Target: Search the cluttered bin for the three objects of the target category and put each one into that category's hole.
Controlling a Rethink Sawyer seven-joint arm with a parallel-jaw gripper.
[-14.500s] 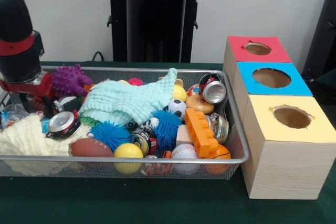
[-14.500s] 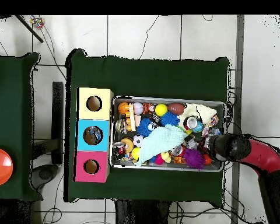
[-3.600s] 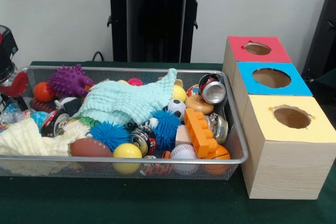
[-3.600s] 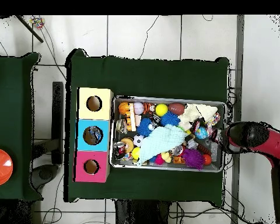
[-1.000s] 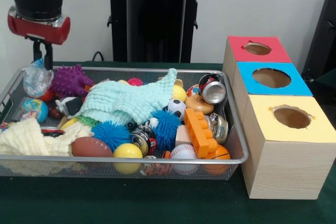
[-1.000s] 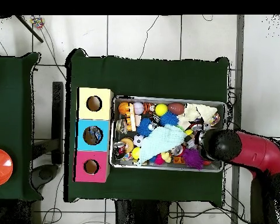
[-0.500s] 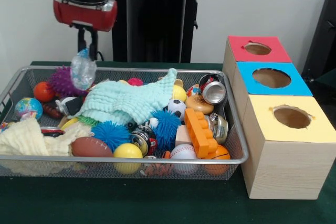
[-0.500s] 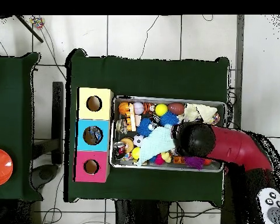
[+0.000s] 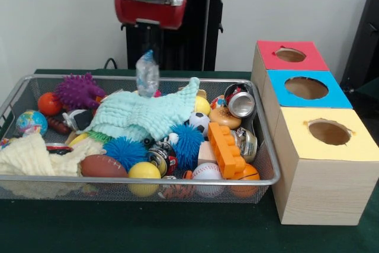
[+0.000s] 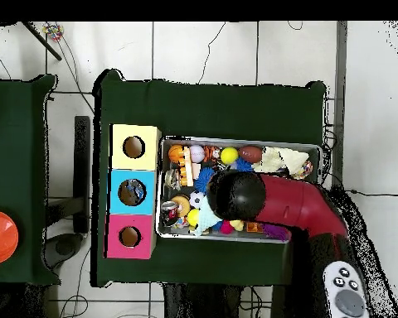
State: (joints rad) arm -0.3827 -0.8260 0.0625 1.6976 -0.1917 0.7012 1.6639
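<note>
One crumpled clear plastic bottle (image 9: 147, 73) hangs pinched in the gripper (image 9: 148, 44), held up above the wire bin (image 9: 142, 179) over the mint green cloth (image 9: 148, 112). Off to the side stand three boxes in a row, the red box (image 9: 289, 56), the blue box (image 9: 305, 89) and the yellow box (image 9: 327, 134), each with a round hole on top.

Red arm (image 10: 298, 207) reached from the bin's (image 10: 240, 236) right end over its middle, black wrist (image 10: 235, 194) hiding items beneath. Along the far rim: yellow ball (image 10: 228, 155), football (image 10: 250, 153), cream cloth (image 10: 285, 160). Yellow (image 10: 134, 147), blue (image 10: 132, 191) and red box (image 10: 129, 237) lined the bin's left end.
</note>
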